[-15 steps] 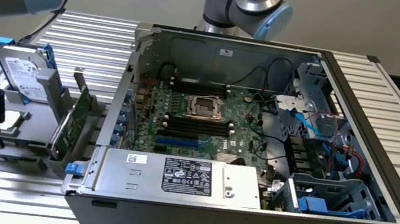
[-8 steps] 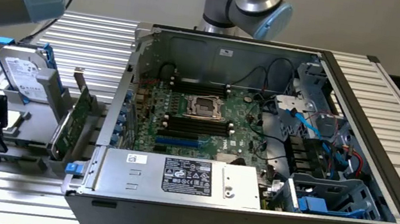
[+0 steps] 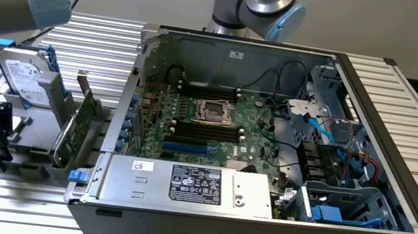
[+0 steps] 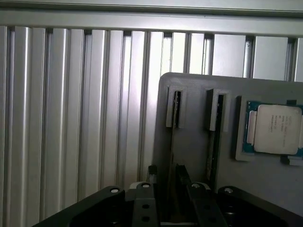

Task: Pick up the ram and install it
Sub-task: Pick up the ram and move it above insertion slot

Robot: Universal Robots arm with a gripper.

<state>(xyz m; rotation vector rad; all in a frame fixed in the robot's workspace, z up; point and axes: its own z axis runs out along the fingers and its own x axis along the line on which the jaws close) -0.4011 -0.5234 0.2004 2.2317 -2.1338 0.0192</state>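
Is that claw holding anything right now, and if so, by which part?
Nothing is held. The gripper is open, its fingers either side of the ram, which stands on edge in the grey holder.

Ram [image 4: 176, 109]: I see only its thin dark edge.
Pose: standing on its long edge.
Place: in a slot of the grey holder [image 4: 194, 90], on the tabletop [image 4: 71, 118].

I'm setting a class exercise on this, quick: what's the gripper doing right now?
Gripper: open, fingers apart, holding nothing, at the grey holder.
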